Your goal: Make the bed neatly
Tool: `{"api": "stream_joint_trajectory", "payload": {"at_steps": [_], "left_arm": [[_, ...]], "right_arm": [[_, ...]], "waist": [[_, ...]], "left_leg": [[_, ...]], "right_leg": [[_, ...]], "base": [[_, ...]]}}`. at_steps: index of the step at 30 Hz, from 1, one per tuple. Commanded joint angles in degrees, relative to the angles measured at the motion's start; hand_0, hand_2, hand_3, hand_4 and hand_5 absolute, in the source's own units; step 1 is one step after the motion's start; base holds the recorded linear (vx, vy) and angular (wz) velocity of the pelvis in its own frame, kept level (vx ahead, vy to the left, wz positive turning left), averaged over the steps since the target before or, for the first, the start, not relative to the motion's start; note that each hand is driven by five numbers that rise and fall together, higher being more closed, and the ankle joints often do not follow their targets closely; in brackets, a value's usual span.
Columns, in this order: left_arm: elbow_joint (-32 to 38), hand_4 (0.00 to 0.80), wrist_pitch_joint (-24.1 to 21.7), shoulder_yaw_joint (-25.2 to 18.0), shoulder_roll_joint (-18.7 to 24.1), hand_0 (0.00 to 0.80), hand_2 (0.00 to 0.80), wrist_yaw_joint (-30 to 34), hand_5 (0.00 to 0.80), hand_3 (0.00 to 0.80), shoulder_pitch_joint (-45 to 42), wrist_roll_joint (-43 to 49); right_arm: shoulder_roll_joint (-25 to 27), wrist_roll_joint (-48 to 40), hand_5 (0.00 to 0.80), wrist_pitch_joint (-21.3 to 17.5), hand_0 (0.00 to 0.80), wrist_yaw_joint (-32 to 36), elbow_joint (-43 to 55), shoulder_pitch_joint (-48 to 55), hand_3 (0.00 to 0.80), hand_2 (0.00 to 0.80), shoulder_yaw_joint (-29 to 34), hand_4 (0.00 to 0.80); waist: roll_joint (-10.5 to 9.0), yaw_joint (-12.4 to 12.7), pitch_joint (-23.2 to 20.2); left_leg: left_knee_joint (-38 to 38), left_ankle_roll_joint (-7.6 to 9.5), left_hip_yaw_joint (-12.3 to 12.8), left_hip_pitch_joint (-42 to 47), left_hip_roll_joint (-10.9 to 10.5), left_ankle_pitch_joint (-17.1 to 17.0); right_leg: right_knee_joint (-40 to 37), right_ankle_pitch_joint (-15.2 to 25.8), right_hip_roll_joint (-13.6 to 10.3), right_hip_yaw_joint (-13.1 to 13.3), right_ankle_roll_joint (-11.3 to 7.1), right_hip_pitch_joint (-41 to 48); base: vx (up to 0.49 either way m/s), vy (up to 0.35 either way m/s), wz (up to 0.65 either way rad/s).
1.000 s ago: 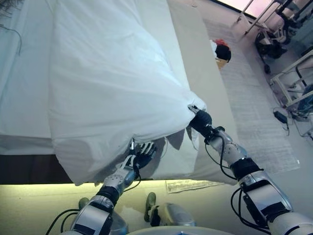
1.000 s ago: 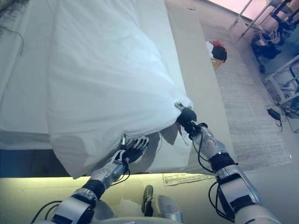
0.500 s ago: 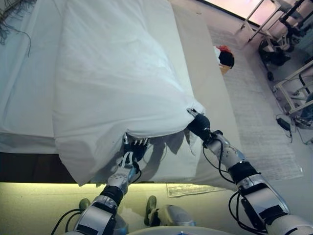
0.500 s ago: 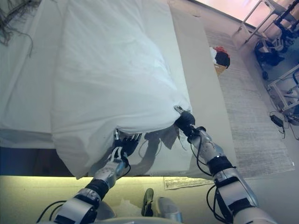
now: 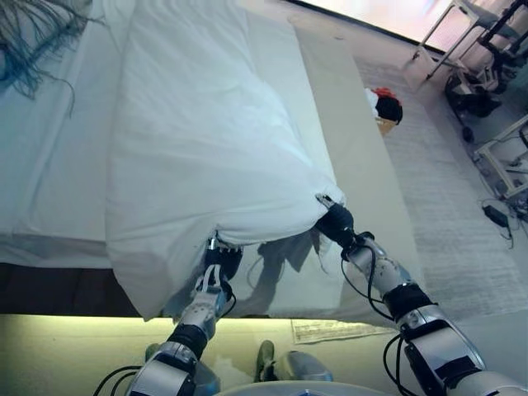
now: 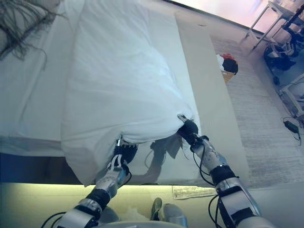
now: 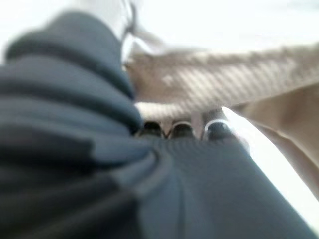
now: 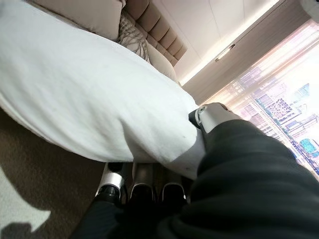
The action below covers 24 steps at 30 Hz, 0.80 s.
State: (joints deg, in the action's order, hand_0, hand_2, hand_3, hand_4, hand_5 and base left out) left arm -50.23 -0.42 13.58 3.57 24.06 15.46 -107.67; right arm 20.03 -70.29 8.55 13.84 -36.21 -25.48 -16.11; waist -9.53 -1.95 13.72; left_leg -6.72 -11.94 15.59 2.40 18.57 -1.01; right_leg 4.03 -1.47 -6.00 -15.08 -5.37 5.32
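A white duvet [image 5: 206, 140] lies lengthwise on the bed, its near end lifted off the white sheet [image 5: 289, 280]. My right hand [image 5: 334, 224] is shut on the duvet's near right corner; in the right wrist view the thumb [image 8: 209, 115] presses on top of the cloth [image 8: 89, 99] and the fingers [image 8: 142, 189] curl beneath it. My left hand [image 5: 221, 266] reaches up to the duvet's hanging near edge, and its fingertips go out of sight under the cloth. The left wrist view shows the dark cover [image 7: 65, 124], the fingers and a beige textured surface, with white cloth [image 7: 269, 159] at the edges.
The white mattress sheet [image 5: 49, 165] is bare left of the duvet, with a fringed throw [image 5: 33, 41] at the far left. A grey rug [image 5: 445, 190], a basket of clothes [image 5: 382, 107] and metal frames [image 5: 495, 157] are on the floor.
My left hand has stayed at the duvet's near edge, fingertips now under the cloth. The right hand keeps its hold. The camera has shifted slightly.
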Motion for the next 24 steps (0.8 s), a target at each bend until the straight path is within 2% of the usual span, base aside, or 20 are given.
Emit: {"api": "stream_joint_trajectory", "payload": {"at_steps": [1, 10, 11, 12, 16, 17, 20, 24], "left_arm": [[3.4, 0.8, -0.37, -1.24, -1.49, 0.8, 0.8, 1.95, 0.8, 0.8, 2.51, 1.2], [2.25, 0.8, -2.48, -3.49, -1.15, 0.8, 0.8, 0.36, 0.8, 0.8, 1.54, 1.77], [2.0, 0.8, -2.64, -3.99, -0.96, 0.8, 0.8, 0.33, 0.8, 0.8, 1.42, 1.8], [1.74, 0.8, -2.89, -4.5, -0.83, 0.8, 0.8, 0.44, 0.8, 0.8, 1.19, 1.95], [0.81, 0.8, -3.37, -7.14, 0.11, 0.8, 0.8, 0.85, 0.8, 0.8, 0.19, 3.84], [0.47, 0.8, -3.66, -8.11, 0.73, 0.8, 0.8, 1.01, 0.8, 0.8, -0.15, 4.67], [-0.41, 0.8, -3.32, -10.52, 2.16, 0.8, 0.8, 1.12, 0.8, 0.8, -0.87, 6.37], [-3.16, 0.8, -2.24, -15.48, 4.59, 0.8, 0.8, 1.64, 0.8, 0.8, -2.6, 11.69]], "right_arm": [[3.24, -0.47, 0.8, -2.39, 0.8, 1.95, 2.85, -1.2, 0.8, 0.8, 6.49, 0.8], [3.53, 4.7, 0.8, 1.47, 0.8, 0.82, -0.44, -0.15, 0.8, 0.8, 7.06, 0.8], [3.67, 6.22, 0.715, 2.43, 0.715, 0.25, -1.37, 0.1, 0.715, 0.715, 7.22, 0.715], [3.76, 7.61, 0.0, 3.38, 0.0, -0.84, -2.22, 0.45, 0.0, 0.0, 7.24, 0.0], [4.21, 12.34, 0.0, 7.94, 0.0, 0.8, -6.77, 3.32, 0.0, 0.0, 7.77, 0.0], [4.09, 15.56, 0.0, 9.77, 0.0, 1.5, -8.91, 4.66, 0.0, 0.0, 7.72, 0.0], [4.02, 22.41, 0.0, 12.01, 0.0, 3.63, -13.09, 6.96, 0.0, 0.0, 7.22, 0.0], [3.81, 32.18, 0.0, 14.53, 0.0, 11.3, -20.14, 11.36, 0.0, 0.0, 6.33, 0.0]], "waist": [[0.16, 1.41, -3.97], [1.3, 1.96, -4.29], [1.47, 2.06, -4.3], [1.65, 2.16, -4.31], [1.98, 2.6, -4.39], [2.16, 2.86, -4.4], [2.67, 3.35, -4.44], [3.73, 4.19, -4.92]], "left_leg": [[-1.76, -1.13, -1.06, 1.62, 3.88, 1.81], [-0.58, -1.03, -1.44, 2.38, 2.58, 1.54], [-0.49, -1.0, -1.54, 2.45, 2.43, 1.52], [-0.34, -0.95, -1.64, 2.57, 2.22, 1.49], [0.28, -0.74, -2.05, 3.06, 1.56, 1.49], [0.62, -0.62, -2.33, 3.23, 1.25, 1.46], [1.32, -0.35, -2.82, 3.65, 0.53, 1.33], [2.52, 0.04, -3.68, 4.51, -0.63, 1.19]], "right_leg": [[3.2, 0.48, -3.01, -0.69, -4.42, -2.7], [2.45, 0.75, -3.99, -1.46, -4.74, -1.91], [2.43, 0.73, -4.14, -1.54, -4.78, -1.81], [2.37, 0.72, -4.29, -1.6, -4.82, -1.66], [2.32, 0.55, -4.8, -1.95, -5.01, -1.21], [2.28, 0.5, -4.99, -2.04, -5.09, -1.06], [2.16, 0.31, -5.35, -2.42, -5.13, -0.66], [2.0, -0.2, -6.09, -3.16, -5.21, 0.33]], "base": [[-0.009, 0.046, 0.03], [-0.009, 0.075, 0.02], [0.004, 0.1, 0.02], [0.004, 0.1, 0.02], [0.004, 0.081, 0.04], [-0.002, 0.085, 0.11], [-0.005, 0.089, 0.08], [0.003, 0.12, 0.07]]}}
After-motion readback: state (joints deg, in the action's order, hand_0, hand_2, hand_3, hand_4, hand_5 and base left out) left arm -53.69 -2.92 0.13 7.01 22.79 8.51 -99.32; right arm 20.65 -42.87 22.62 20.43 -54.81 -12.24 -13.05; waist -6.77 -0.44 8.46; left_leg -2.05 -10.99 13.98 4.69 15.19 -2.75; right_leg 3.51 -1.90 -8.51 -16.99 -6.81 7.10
